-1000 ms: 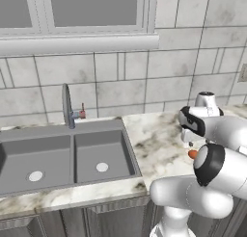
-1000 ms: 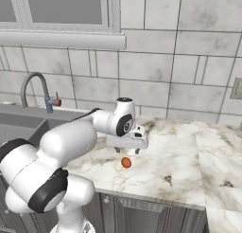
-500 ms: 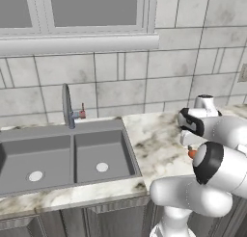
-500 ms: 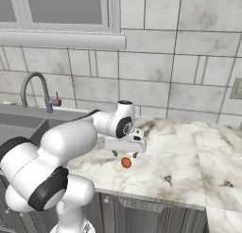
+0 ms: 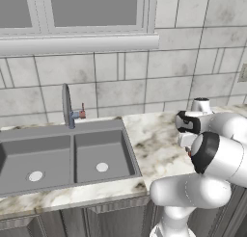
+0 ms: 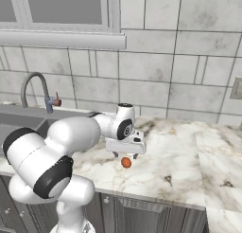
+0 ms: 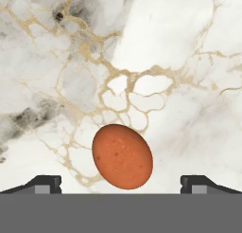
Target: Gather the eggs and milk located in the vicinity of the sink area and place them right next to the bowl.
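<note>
Marble desk point(image 6: 189, 165) right of sink point(image 5: 58, 156) | claw point(image 6: 125, 155) spread wide, poised over egg point(image 7: 122, 156) | step: grasping egg | next: descend, straddle, clamp gently.

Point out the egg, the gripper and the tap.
egg point(image 7: 122, 156): hand view, middle of its shell.
gripper point(image 6: 125, 156): right base view, midway between its open fingertips, above the egg.
tap point(image 5: 66, 104): left base view, its upright stem.

- The egg point(image 6: 125, 162) lies on the counter point(image 6: 179, 161), to the right of the sink point(image 5: 67, 156).
- The gripper point(image 6: 125, 155) hangs right above the egg, with one finger on each side.
- The tap point(image 5: 67, 107) stands behind the sink, by the wall point(image 5: 144, 82).
</note>
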